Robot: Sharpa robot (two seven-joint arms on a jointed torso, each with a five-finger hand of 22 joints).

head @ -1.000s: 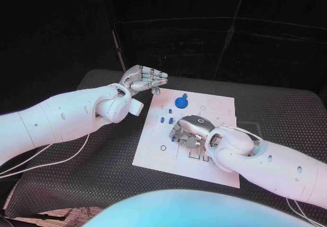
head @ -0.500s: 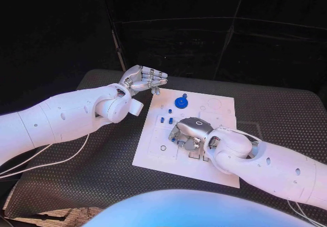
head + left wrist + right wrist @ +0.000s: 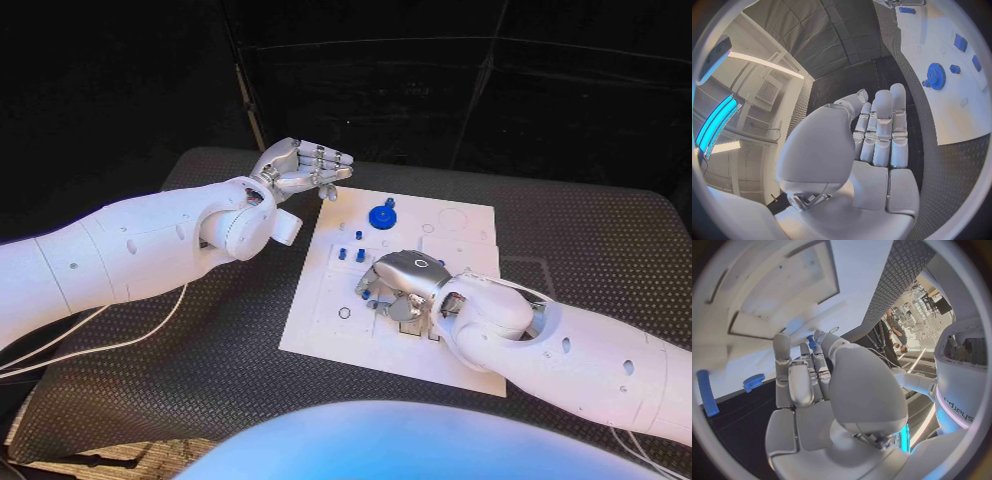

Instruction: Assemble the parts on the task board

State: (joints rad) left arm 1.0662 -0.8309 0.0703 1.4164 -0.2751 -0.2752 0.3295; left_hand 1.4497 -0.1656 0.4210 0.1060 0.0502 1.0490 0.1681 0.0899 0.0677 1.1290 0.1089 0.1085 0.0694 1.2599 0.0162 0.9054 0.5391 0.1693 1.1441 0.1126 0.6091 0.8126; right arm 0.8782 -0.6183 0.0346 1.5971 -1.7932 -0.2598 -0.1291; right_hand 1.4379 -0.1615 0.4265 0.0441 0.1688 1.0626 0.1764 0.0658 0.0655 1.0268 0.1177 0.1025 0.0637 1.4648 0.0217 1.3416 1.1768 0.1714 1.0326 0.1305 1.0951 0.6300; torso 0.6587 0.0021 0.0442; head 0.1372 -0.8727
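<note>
The white task board (image 3: 462, 240) lies in the middle of the table. On its far part stands a blue gear (image 3: 382, 216), with small blue pegs (image 3: 351, 255) beside it. My right hand (image 3: 401, 286) hovers low over the board's middle, and in the right wrist view it pinches a small blue part (image 3: 811, 342) between thumb and finger above the board (image 3: 786, 285). My left hand (image 3: 299, 165) is raised past the board's far left corner, its fingers curled in and holding nothing. The left wrist view shows the left hand (image 3: 879, 130), the gear (image 3: 934, 76) and the board (image 3: 954, 110).
Black textured matting (image 3: 173, 340) surrounds the board, and the dark table edge runs behind. A white cable (image 3: 101, 340) trails over the mat under my left arm. In the right wrist view the same blue gear and a blue peg (image 3: 707, 392) lie by the board's edge.
My right hand has edged slightly along the board toward my body, still pinching the blue part. The left hand has stayed where it was.
</note>
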